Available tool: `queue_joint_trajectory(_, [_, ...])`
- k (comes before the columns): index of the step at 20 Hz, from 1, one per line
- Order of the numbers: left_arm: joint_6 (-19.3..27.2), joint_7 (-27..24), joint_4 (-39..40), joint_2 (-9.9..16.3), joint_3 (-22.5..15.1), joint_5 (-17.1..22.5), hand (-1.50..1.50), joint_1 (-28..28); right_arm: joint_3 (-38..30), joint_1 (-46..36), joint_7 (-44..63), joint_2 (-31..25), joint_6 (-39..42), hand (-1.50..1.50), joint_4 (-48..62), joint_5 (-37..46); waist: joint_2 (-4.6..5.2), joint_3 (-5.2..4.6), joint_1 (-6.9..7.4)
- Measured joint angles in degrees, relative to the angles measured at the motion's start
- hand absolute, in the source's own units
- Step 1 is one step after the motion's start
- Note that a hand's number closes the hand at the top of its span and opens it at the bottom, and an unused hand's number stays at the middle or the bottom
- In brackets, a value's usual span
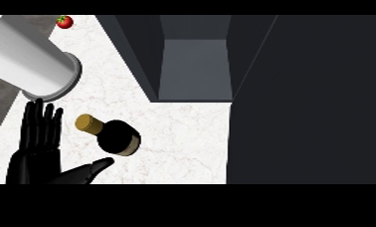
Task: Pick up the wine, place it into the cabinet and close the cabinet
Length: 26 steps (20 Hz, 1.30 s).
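Below, head view, looking steeply down on the white marbled counter [183, 136].

Wine bottle [116, 136]: dark body w/ gold-capped neck [89, 123], standing on the counter at lower left-centre. Seen from above, neck tips toward upper left; tan band shows at the body's lower right edge. No hand touches it.

Left hand [37, 141]: black, at lower-left corner, palm facing down away from the camera, fingers [43, 119] straight & spread, pointing to top of view. Thumb [92, 168] stretched out to the right, tip just below the bottle's base, apart from it. Hand holds nothing. Grey-white cylinder stands on the counter at upper left, its round end just above the fingertips.

Right hand: does not show in this view.

Cabinet [195, 66]: dark grey, open, at top centre; interior reads as a lighter grey recess between two darker side walls, front edge meeting the counter well above & right of the bottle. Cabinet door [301, 101]: large dark panel filling the right side, swung open, running from top of view to bottom edge.

Tomato [64, 21]: small, red w/ green top, on the counter at upper left, beside the cylinder, well apart from the bottle.

Bottle sits between the hand & the cabinet opening, nearer the hand.
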Motion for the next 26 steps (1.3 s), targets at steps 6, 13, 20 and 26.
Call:
queue_joint_trajectory(6, [-2.89,-3.98,6.64,0.51,3.17,1.44,-1.5,-0.84,0.45,0.11,-0.06,0.56,0.34,-1.5,-0.01,0.39,0.01,-0.01,-0.05])
queue_joint_trajectory(13, [-6.18,-10.03,15.03,-0.11,4.33,1.96,-1.5,-1.19,0.71,-1.43,1.99,0.65,-0.49,-1.5,-0.69,1.36,0.02,0.0,-0.05])
queue_joint_trajectory(20, [-7.39,-13.9,22.37,-0.89,4.7,2.25,-1.5,-3.3,0.22,-2.63,2.69,0.67,-0.62,-1.5,-0.68,1.38,0.02,0.0,-0.08])
queue_joint_trajectory(26, [-10.47,-17.66,29.85,-0.46,6.39,3.76,-1.5,-5.45,0.05,-1.6,2.65,1.0,-0.24,-1.5,-0.74,0.94,0.03,0.0,-0.14])
